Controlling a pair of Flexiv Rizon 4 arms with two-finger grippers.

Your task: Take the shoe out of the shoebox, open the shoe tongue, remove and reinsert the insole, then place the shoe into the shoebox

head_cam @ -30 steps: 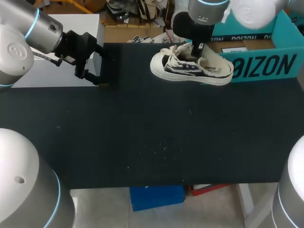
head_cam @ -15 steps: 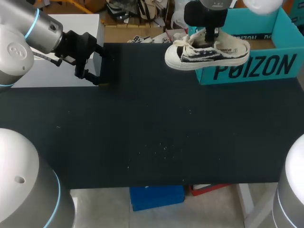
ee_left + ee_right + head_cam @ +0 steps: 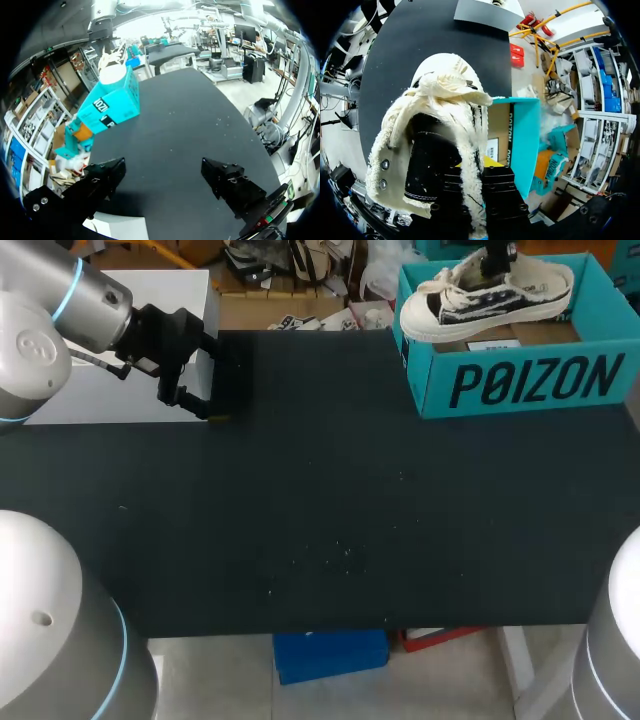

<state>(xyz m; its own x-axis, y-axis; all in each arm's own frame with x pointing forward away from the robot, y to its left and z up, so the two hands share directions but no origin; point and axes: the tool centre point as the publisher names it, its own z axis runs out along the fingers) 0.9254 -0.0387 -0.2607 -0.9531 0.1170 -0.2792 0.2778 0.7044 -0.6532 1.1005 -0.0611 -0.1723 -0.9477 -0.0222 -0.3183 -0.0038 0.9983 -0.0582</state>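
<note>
Left pincer (image 3: 162,166) is positioned at the far-left edge of the black tabletop (image 3: 320,520), fingers held apart, nothing between them. Cream canvas low-top sneaker with navy side panels (image 3: 485,295) is held over the open teal cardboard shoebox (image 3: 520,380), toe above its left wall. Right pincer (image 3: 479,172) is clamped on the sneaker's collar wall, one finger inside.

The black table (image 3: 300,540) spreads wide ahead of the left fingers (image 3: 225,179), pale specks (image 3: 340,552) dotted across it, a white board (image 3: 122,229) just beneath them.
</note>
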